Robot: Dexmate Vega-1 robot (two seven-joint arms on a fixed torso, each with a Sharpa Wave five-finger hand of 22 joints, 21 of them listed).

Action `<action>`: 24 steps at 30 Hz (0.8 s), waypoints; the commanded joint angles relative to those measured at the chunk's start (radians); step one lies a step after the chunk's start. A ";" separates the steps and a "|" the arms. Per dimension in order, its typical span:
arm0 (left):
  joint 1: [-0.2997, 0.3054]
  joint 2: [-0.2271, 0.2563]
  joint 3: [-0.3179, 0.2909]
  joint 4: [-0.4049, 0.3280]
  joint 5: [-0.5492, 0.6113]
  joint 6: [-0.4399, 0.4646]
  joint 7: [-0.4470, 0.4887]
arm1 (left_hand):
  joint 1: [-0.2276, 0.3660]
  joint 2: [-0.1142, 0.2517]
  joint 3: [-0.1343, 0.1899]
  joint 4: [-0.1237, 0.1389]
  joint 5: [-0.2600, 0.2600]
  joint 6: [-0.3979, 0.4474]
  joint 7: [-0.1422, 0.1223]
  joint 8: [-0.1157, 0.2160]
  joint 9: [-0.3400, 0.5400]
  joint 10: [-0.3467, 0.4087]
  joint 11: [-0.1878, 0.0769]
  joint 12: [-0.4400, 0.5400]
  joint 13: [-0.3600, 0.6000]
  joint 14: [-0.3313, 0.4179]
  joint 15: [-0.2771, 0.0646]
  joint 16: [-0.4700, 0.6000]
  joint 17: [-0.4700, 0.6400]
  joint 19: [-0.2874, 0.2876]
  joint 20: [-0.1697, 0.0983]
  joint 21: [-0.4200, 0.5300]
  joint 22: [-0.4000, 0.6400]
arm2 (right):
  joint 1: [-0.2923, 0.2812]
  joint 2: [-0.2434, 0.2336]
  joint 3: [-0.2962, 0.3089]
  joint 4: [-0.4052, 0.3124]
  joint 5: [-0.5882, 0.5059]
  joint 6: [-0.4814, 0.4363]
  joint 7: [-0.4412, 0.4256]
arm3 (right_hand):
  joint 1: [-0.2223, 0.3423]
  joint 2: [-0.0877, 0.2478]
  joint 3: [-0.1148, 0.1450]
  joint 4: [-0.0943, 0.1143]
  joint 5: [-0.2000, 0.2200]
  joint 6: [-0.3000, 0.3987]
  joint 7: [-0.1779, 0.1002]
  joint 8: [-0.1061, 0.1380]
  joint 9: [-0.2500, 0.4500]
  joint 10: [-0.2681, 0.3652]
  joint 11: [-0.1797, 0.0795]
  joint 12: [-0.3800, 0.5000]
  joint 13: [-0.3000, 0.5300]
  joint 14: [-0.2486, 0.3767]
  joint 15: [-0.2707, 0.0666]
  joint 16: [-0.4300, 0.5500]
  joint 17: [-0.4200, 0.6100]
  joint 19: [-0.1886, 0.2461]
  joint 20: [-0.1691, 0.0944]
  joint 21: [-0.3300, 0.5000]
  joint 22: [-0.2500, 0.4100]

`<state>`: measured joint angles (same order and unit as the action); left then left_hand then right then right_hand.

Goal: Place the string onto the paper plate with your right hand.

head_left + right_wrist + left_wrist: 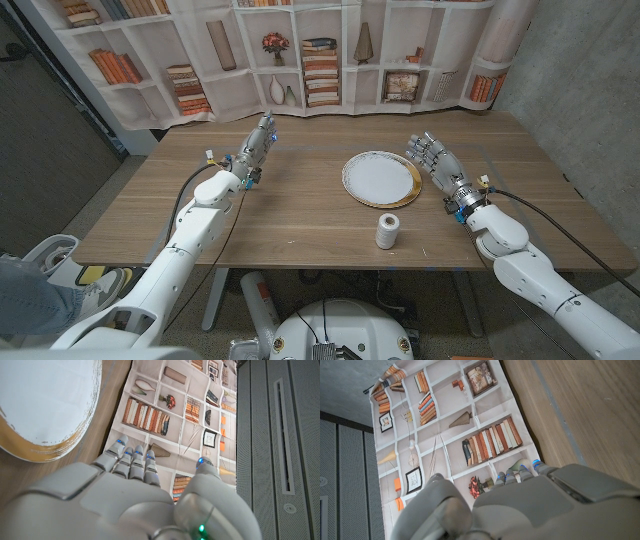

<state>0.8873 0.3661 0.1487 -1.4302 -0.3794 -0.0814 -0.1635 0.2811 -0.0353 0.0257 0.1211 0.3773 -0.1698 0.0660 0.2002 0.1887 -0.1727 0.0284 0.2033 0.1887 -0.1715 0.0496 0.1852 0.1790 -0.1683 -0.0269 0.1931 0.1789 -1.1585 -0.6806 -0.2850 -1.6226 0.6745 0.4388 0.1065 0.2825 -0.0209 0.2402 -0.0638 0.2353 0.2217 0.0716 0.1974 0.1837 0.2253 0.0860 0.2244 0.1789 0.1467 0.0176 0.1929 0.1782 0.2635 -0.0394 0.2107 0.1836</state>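
Observation:
A white spool of string (387, 231) stands upright near the table's front edge, a little in front of the paper plate (381, 178), which is white with a gold rim and bare. My right hand (437, 164) hovers just right of the plate with fingers apart, holding nothing; the spool lies to its front left. In the right wrist view the hand (135, 495) points past the plate's rim (35, 450) toward the backdrop. My left hand (256, 145) stands at the table's left, fingers extended, holding nothing, also seen from behind (520, 505).
The wooden table (300, 215) carries just the plate and spool. A bookshelf-print backdrop (300, 50) hangs behind the far edge, and a grey wall stands to the right.

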 commanded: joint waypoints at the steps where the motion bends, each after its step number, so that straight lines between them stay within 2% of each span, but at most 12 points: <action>1: 0.003 0.002 0.005 -0.005 0.005 0.006 0.003 | 0.004 0.004 -0.003 0.001 0.005 -0.016 0.010 0.002 0.001 -0.002 0.005 0.004 0.001 -0.041 0.006 0.003 0.004 -0.065 -0.004 0.006 0.004 | -0.057 -0.021 0.012 -0.043 -0.009 0.030 -0.001 | 0.012 0.001 0.002 -0.006 -0.002 0.005 -0.001 0.006 0.005 0.009 -0.002 0.003 0.005 0.009 0.003 -0.001 0.002 0.011 -0.009 0.002 0.002; 13: 0.007 0.004 0.006 -0.017 0.009 0.017 0.010 | 0.006 0.006 -0.004 0.001 0.005 -0.016 0.009 0.002 0.001 0.000 0.005 0.004 0.001 -0.041 0.006 0.003 0.004 -0.067 -0.001 0.005 0.004 | -0.087 -0.021 0.008 -0.056 -0.016 0.055 -0.003 | 0.017 -0.001 0.001 -0.012 -0.004 0.016 -0.007 0.009 0.005 0.025 0.000 0.007 0.005 0.016 0.000 -0.001 0.002 0.012 -0.009 0.001 0.002; 19: 0.018 0.001 0.004 -0.016 0.011 -0.007 0.016 | 0.007 0.008 -0.007 0.000 0.006 -0.004 0.023 0.006 0.001 0.004 0.020 0.006 0.001 -0.035 0.012 0.005 0.004 -0.066 0.000 0.006 0.004 | -0.110 -0.036 0.011 -0.074 -0.016 0.055 0.000 | 0.019 -0.001 0.001 -0.014 -0.005 0.019 -0.011 0.009 0.005 0.027 -0.006 0.006 0.005 0.017 -0.003 -0.001 0.002 0.013 -0.009 0.001 0.002; 24: 0.019 0.000 0.000 -0.005 0.001 -0.011 0.009 | 0.008 0.008 -0.008 -0.001 0.006 -0.002 0.024 0.006 0.001 0.006 0.020 0.006 0.001 -0.033 0.013 0.005 0.004 -0.062 0.000 0.008 0.004 | -0.128 -0.046 0.016 -0.094 -0.016 0.049 -0.008 | 0.021 -0.001 0.002 -0.016 -0.005 0.021 -0.012 0.009 0.005 0.030 -0.008 0.007 0.005 0.017 -0.004 -0.002 0.002 0.013 -0.010 0.001 0.002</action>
<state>0.8978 0.3693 0.1538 -1.4431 -0.3708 -0.0715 -0.1542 0.2851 -0.0313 0.0231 0.1185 0.3773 -0.1715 0.0860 0.2002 0.1885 -0.1669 0.0451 0.2033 0.1885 -0.1721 0.0593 0.1852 0.1790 -0.1683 -0.0268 0.1931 0.1789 -1.2449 -0.7051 -0.2755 -1.6810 0.6597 0.4873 0.1035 0.2955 -0.0208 0.2400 -0.0721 0.2353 0.2343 0.0588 0.1974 0.1836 0.2488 0.0803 0.2244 0.1789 0.1577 0.0177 0.1929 0.1793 0.2672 -0.0357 0.2107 0.1835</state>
